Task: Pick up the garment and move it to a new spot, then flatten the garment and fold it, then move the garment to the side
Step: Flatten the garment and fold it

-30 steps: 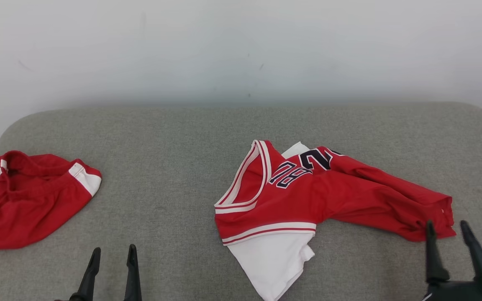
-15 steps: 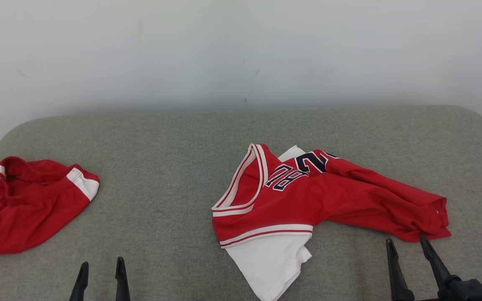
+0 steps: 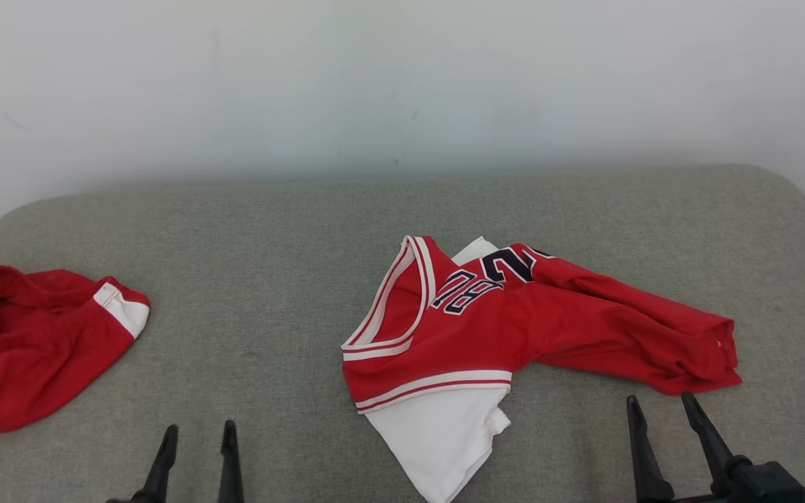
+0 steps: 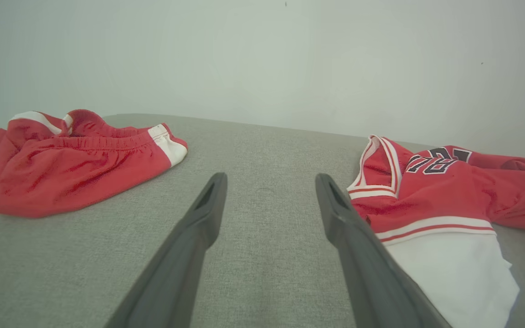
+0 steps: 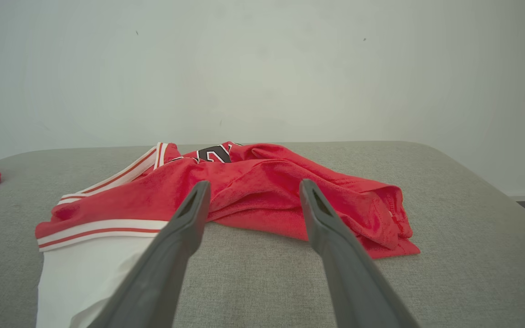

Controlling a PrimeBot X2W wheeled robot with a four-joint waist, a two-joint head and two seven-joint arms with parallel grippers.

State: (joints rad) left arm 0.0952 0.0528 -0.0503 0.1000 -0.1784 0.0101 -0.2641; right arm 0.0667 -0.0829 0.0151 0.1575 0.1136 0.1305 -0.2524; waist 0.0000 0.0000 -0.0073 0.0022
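here crumpled red mesh jersey (image 3: 549,328), white trim, on grey woven cushion (image 3: 270,230).

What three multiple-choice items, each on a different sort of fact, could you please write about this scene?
1. Where does the numbered jersey lie?
A) just beyond the right pincer
B) on the floor
C) hanging on the wall

2. How many garments lie on the grey cushion?
A) one
B) two
C) four

3. The right pincer is:
A) shut on the jersey
B) open and empty
C) shut on nothing

Answers:
1 A, the jersey's red end lies just past the pincer's tips.
2 B, the jersey and the red shorts.
3 B, its fingers stand apart, short of the cloth.
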